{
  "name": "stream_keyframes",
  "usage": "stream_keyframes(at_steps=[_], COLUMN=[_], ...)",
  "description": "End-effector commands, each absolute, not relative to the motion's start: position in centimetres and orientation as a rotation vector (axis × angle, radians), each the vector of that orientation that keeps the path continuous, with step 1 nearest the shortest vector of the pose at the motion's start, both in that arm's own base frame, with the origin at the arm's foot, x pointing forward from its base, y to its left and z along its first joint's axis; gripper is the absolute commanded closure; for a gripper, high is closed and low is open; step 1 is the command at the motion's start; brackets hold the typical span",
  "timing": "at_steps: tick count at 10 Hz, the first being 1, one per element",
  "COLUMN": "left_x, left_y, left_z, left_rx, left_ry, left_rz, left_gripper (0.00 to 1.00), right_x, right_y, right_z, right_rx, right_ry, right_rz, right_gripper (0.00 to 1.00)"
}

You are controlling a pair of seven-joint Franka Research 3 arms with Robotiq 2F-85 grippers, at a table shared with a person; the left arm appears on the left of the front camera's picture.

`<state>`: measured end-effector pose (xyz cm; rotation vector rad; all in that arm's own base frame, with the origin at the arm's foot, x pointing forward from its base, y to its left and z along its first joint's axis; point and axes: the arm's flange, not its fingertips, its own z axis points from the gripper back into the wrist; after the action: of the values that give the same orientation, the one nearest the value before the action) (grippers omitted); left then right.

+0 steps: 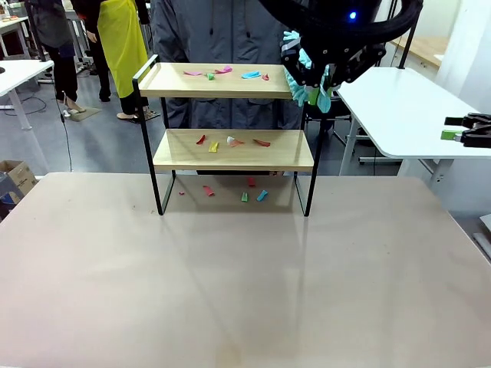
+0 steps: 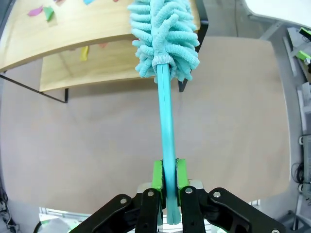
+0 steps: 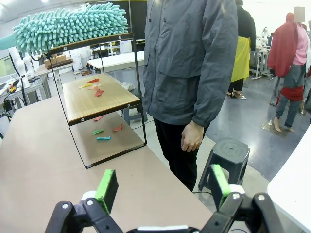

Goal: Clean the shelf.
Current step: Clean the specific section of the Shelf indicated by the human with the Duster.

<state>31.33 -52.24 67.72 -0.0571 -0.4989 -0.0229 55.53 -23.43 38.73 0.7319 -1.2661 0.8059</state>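
Shelf (image 1: pixel 284 159) stands upright at the far middle of the bench (image 1: pixel 230 291), legs on the bench top, close to the far edge. Both boards are dirty. The top board (image 1: pixel 169 78) has coloured scraps (image 1: pixel 222 71) spread across its mid and right part, and the lower board (image 1: pixel 184 159) has a cluster near its centre. More bits lie on the bench under the shelf, btw the legs.

Teal duster (image 2: pixel 165 39) is at the right end of the top board, fluffy head at about board level and over that corner. I can't tell whether it's touching the wood yet. My left tool (image 2: pixel 166 172) is pinching the duster's handle (image 2: pixel 166 126) low down, green pads tight on both sides, with the handle running straight out along the fingers.

My right tool (image 3: pixel 163 184) is spread wide w/ nothing in it, parked off the right side of the shelf and looking along it. A person (image 3: pixel 189 63) stands just behind the shelf on the far side, hand (image 3: pixel 192 138) hanging down, not taking part as far as I see.

Progress, my read: very early. No board looks cleared, so the top-board sweep is about to start from the right end. Left to do: top board, lower board, prob. the bits on the bench below too.
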Motion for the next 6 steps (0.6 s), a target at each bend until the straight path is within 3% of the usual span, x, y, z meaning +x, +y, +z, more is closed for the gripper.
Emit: stream_keyframes(at_steps=[1,6], left_x=[32.3,35.4], left_y=[-50.9,-44.6], left_z=[68.1,68.5], left_rx=[-0.032,0.055], left_ry=[-0.474,-0.354], left_rz=[-0.021,-0.034], left_gripper=[0.87,0.87], right_x=[55.6,55.6], right_y=[-23.3,-23.3], right_z=[38.9,38.9], right_rx=[0.727,0.727], right_ry=[-1.265,-1.265], right_rz=[0.808,0.808], right_gripper=[0.00,0.00])
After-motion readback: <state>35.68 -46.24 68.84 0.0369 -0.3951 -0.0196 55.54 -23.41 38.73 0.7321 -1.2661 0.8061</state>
